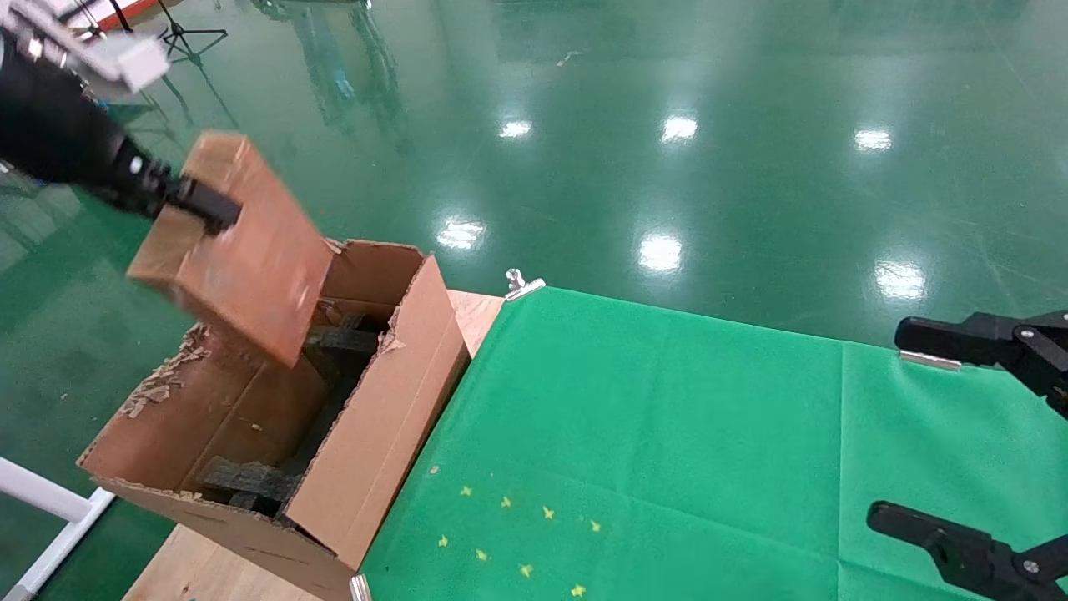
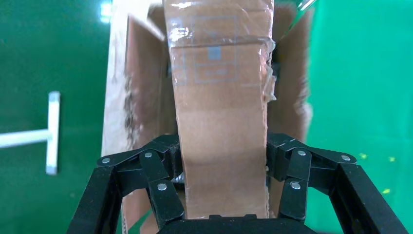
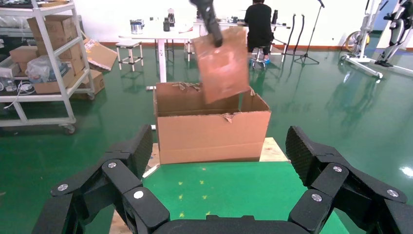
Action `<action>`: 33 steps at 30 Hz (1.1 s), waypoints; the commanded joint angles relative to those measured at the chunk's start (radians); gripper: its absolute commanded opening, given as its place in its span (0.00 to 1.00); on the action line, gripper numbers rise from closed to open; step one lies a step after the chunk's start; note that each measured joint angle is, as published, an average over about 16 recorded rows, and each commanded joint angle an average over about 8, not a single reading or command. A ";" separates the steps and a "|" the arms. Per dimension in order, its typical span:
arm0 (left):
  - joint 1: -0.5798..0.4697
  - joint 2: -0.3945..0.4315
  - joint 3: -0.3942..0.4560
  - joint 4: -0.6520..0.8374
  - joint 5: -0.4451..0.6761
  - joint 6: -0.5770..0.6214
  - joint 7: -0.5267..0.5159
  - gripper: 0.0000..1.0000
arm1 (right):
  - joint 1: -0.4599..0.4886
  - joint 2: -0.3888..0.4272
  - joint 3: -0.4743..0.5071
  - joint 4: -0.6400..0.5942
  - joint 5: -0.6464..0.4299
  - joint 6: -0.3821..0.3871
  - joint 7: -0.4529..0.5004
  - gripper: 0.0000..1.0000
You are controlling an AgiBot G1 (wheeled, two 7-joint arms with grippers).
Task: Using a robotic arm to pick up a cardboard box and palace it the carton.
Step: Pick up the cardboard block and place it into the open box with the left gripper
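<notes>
My left gripper (image 1: 219, 219) is shut on the small brown cardboard box (image 1: 242, 250) and holds it tilted in the air above the large carton (image 1: 375, 434), over its far end. In the left wrist view the taped box (image 2: 221, 122) sits clamped between the black fingers (image 2: 165, 161), with the carton's opening (image 2: 141, 97) below it. The carton has ragged upright flaps and black foam pieces (image 1: 250, 480) inside. In the right wrist view the box (image 3: 221, 66) hangs above the carton (image 3: 212, 131). My right gripper (image 3: 219, 151) is open and empty at the table's right edge.
The carton stands on a wooden board (image 1: 476, 313) at the left end of the green-clothed table (image 1: 667, 434), which carries small yellow star marks (image 1: 509, 534). A white frame (image 1: 50, 501) stands left of the carton. Shelves with boxes (image 3: 48, 48) are far behind.
</notes>
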 commanded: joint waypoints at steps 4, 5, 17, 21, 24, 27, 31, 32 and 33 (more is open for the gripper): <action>0.066 -0.042 0.009 0.103 0.002 -0.037 0.094 0.00 | 0.000 0.000 0.000 0.000 0.000 0.000 0.000 1.00; 0.081 -0.046 0.009 0.124 0.001 -0.045 0.114 0.00 | 0.000 0.000 0.000 0.000 0.000 0.000 0.000 1.00; 0.230 -0.057 0.003 0.302 -0.015 -0.195 0.279 0.00 | 0.000 0.000 0.000 0.000 0.000 0.000 0.000 1.00; 0.276 -0.058 -0.006 0.332 -0.026 -0.272 0.304 0.00 | 0.000 0.000 0.000 0.000 0.000 0.000 0.000 1.00; 0.303 -0.058 -0.013 0.346 -0.037 -0.303 0.318 0.00 | 0.000 0.000 0.000 0.000 0.000 0.000 0.000 1.00; 0.323 -0.055 -0.019 0.355 -0.048 -0.312 0.330 0.00 | 0.000 0.000 0.000 0.000 0.000 0.000 0.000 1.00; 0.343 -0.050 -0.026 0.365 -0.059 -0.312 0.345 0.00 | 0.000 0.000 0.000 0.000 0.000 0.000 0.000 1.00; 0.348 -0.048 -0.028 0.367 -0.061 -0.311 0.348 0.00 | 0.000 0.000 0.000 0.000 0.000 0.000 0.000 1.00; 0.354 -0.047 -0.029 0.370 -0.063 -0.311 0.351 0.00 | 0.000 0.000 0.000 0.000 0.000 0.000 0.000 1.00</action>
